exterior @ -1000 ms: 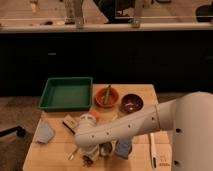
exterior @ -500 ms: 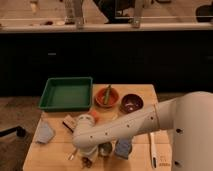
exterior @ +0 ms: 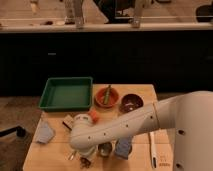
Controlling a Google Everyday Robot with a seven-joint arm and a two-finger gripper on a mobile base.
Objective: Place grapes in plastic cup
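Wooden table (exterior: 50,156) before dark cabinets (exterior: 125,60) — gripper (exterior: 84,156) low at its front edge, jaws closed.

Dark cabinets (exterior: 100,60) under a pale counter (exterior: 110,26) (dim light), wooden table (exterior: 55,155) in front.

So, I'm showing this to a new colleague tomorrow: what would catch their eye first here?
The big white robot arm stretched from the right across the wooden table, with its gripper shut, low near the table's front edge. After that, the bright green tray at the back left, with a reddish bowl and a dark brown bowl lined up to its right.
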